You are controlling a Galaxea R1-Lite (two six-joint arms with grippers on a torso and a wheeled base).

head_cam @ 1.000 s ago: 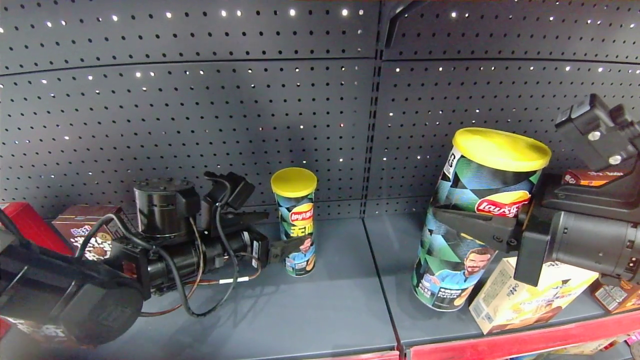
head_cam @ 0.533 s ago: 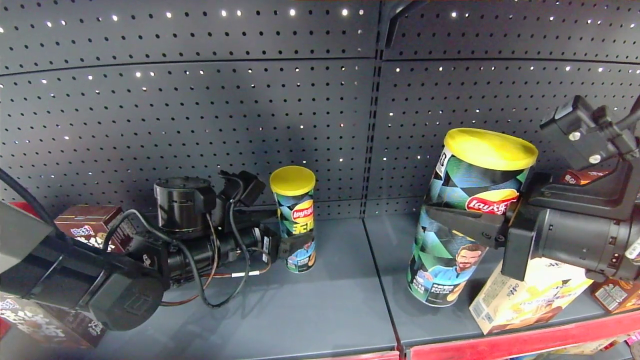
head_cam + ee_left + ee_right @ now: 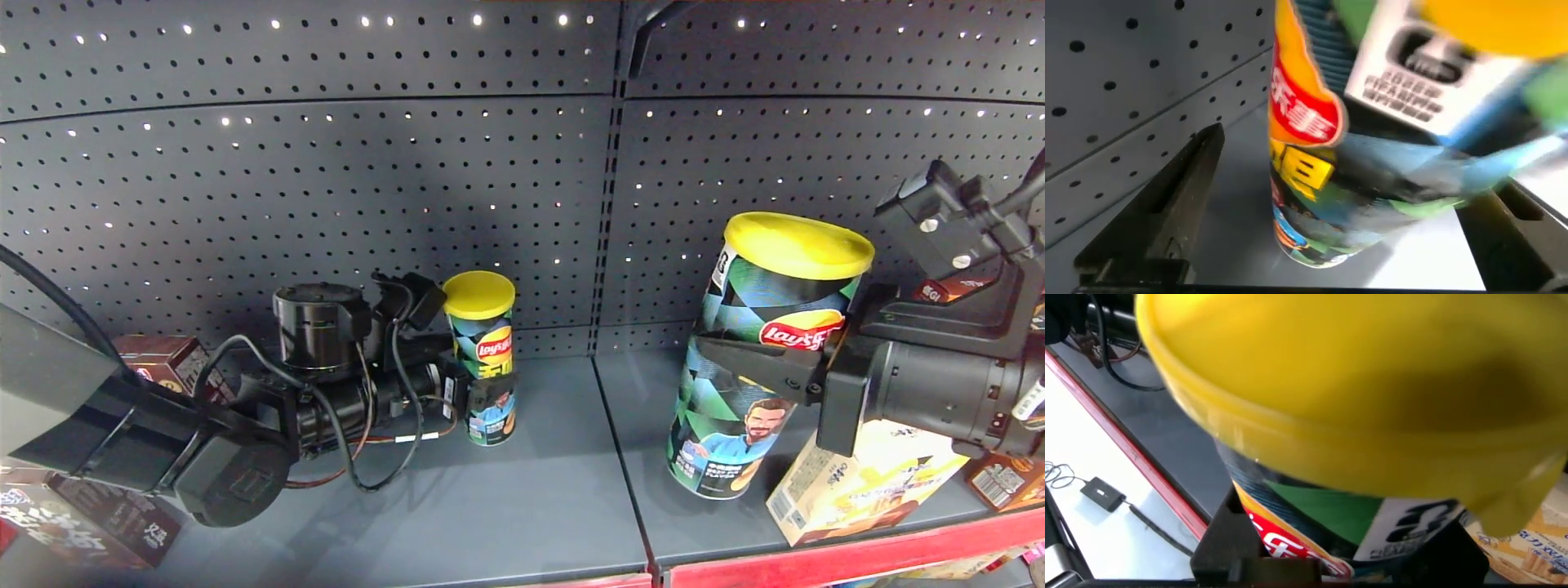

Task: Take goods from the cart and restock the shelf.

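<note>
head view, from the left: a brown cardboard snack box [image 3: 167, 359] stands near the perforated dark back panel [image 3: 326, 180], and next comes the left gripper [image 3: 488, 392], lying low over the dark grey metal shelf [image 3: 539, 498]. its jaws are spread to either side of the small chip can with a yellow plastic lid [image 3: 483, 343], which stands upright on the shelf close to the back panel. left wrist view shows one of its black fingers [image 3: 1167, 204] standing clear of the small can's [image 3: 1315, 163] wall, so i judge nothing is gripped there. that arm's approach is still under way: it should go straight on along its own line, jaws kept wide, so neither finger clips the narrow can and topples it, then close on it. further right, the right gripper [image 3: 739, 359] is clamped on the large chip can with a yellow plastic lid [image 3: 784, 278], held tilted near the shelf's front; i cannot tell whether its base touches the shelf. right wrist view has the yellow lid [image 3: 1355, 400] close up above the dark fingers. just beside it on the right lies a yellow and white cardboard box [image 3: 865, 482], above the red front strip [image 3: 857, 555]. to place the large can well, i would bring it upright first, push it deeper away from the box, seat the base flat, then release.
</note>
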